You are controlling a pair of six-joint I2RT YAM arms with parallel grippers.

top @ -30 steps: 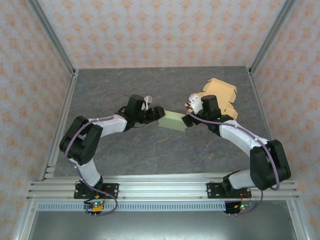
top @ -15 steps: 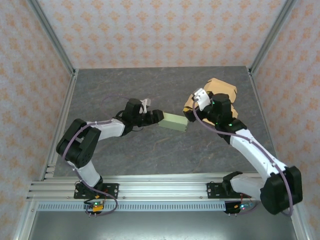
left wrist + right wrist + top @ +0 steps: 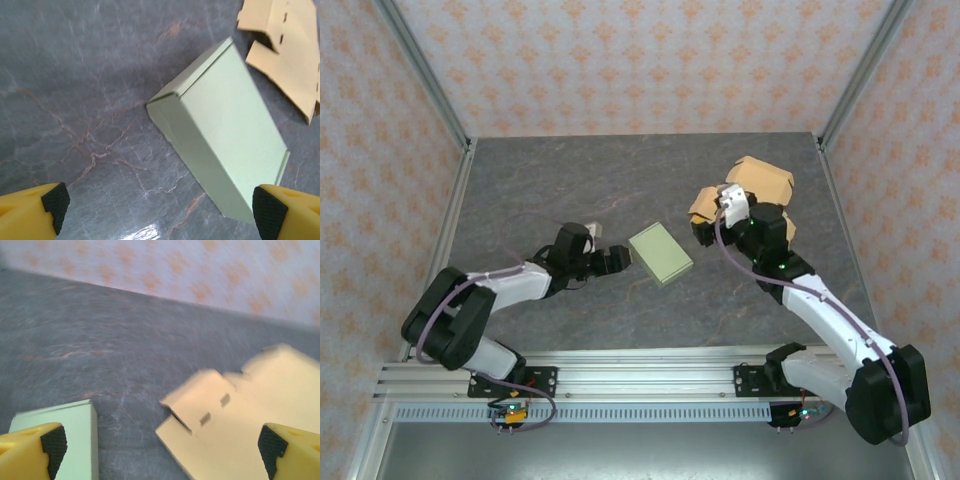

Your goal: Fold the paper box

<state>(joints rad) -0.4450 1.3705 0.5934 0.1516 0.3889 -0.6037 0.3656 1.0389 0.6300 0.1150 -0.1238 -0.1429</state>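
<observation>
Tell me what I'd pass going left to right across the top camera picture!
left arm → green box → tan cardboard

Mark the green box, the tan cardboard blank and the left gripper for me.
green box [image 3: 660,255]: top view, middle of its top face.
tan cardboard blank [image 3: 765,178]: top view, its far panel.
left gripper [image 3: 161,203]: left wrist view, midway between its open fingertips.

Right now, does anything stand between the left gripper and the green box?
Nothing visible does. The left gripper is open, and the green box lies flat just in front of its fingers, with bare table between them. The tan cardboard lies beyond the box, not in the path.
</observation>
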